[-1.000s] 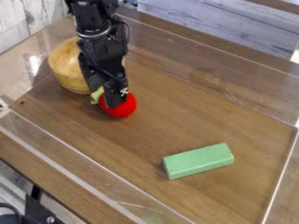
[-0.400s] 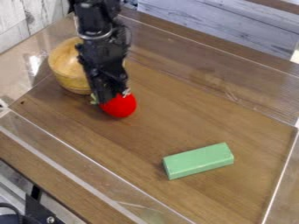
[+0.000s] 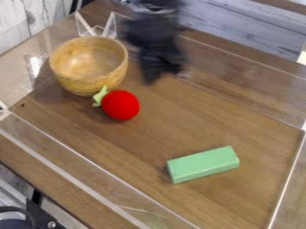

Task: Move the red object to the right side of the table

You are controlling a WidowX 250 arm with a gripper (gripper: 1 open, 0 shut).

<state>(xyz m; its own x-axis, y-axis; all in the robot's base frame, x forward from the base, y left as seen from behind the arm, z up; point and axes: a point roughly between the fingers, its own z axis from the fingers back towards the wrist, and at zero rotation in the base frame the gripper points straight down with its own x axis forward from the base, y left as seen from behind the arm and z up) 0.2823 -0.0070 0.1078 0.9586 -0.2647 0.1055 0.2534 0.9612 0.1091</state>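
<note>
The red object (image 3: 120,105), a small red ball-shaped fruit with a green stem, lies on the dark wood table (image 3: 233,112) just right of and in front of the wooden bowl. My gripper (image 3: 160,73) is a motion-blurred dark shape above and to the right of it, clear of the fruit and holding nothing. The blur hides how its jaws stand.
A wooden bowl (image 3: 89,63) sits at the back left. A green rectangular block (image 3: 203,165) lies near the front right. Low clear plastic walls (image 3: 72,179) edge the table.
The gripper was down around the red object; it has risen and swung right and toward the back, leaving the fruit on the table where it was.
</note>
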